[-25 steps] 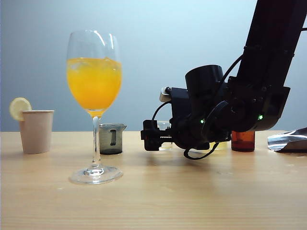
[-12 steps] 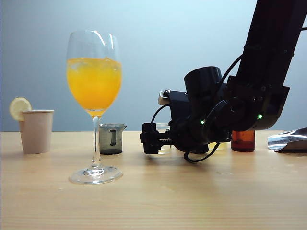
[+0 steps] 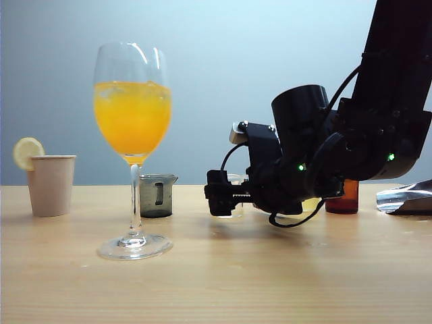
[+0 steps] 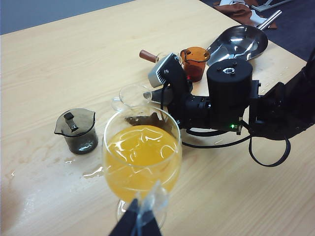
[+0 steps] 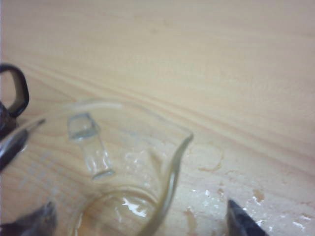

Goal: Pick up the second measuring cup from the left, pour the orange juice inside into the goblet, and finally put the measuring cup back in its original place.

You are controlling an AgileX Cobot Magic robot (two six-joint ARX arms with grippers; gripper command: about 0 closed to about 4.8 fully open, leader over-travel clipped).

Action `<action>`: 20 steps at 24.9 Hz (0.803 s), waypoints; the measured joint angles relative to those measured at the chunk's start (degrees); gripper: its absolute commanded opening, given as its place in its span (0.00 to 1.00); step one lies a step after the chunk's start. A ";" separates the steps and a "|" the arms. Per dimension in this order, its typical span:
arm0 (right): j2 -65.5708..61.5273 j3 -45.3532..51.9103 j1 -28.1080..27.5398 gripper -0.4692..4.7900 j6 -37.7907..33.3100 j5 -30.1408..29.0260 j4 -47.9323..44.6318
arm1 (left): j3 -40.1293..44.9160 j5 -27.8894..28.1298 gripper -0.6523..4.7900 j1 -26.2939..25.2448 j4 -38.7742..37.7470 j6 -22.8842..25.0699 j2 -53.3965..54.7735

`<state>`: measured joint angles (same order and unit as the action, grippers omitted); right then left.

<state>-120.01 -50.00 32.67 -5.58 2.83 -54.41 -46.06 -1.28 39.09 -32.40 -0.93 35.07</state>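
With juice (image 3: 132,118) already in goblet (image 3: 133,145) and clear measuring cup (image 5: 118,167) empty, upright on tabletop (image 3: 216,283) right of grey cup (image 3: 157,196): keep right gripper (image 5: 140,216) jaws spread, retreat straight, avoid clipping rim. Left gripper (image 4: 139,222) near goblet, jaws look pressed together.

You are looking at a table (image 3: 216,283) whose broad front strip is lying open, so a gripper could be passing freely along there. Toward the left, the tall goblet (image 3: 133,148) is standing well forward, blocking any low sweep across that side. Behind it the smoky grey cup (image 3: 157,195) and, well apart at the far left, the paper cup (image 3: 51,183) are lining the back. The right gripper (image 3: 223,194), jaws spread wide, is crowding the clear measuring cup (image 4: 132,95). Just beyond, the amber cup (image 4: 195,62) and metal scoop (image 4: 238,43) are closing off the right rear.
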 measured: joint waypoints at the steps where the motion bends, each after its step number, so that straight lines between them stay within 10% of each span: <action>1: 0.00 0.02 0.02 1.00 -0.04 -0.48 -0.02 | 0.00 0.00 0.11 -0.02 0.00 0.00 0.00; 12: 11.63 13.97 -0.42 0.99 -0.20 -2.40 -0.07 | 0.00 0.00 0.11 0.00 0.00 0.00 0.00; 13: 13.86 15.80 -0.37 0.50 -0.17 -2.45 0.11 | 0.00 0.00 0.11 -0.02 0.00 0.00 0.00; 15: 19.96 18.82 -0.11 0.08 -0.37 -3.08 1.88 | 0.00 0.00 0.11 -0.02 0.00 0.00 0.00; 20: 35.06 22.29 -0.11 0.07 -0.35 -4.17 12.74 | 0.00 0.00 0.11 -0.02 0.00 0.00 0.02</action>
<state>-84.95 -27.70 32.56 -5.93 -1.34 -41.67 -46.06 -1.28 39.07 -32.40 -0.93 35.09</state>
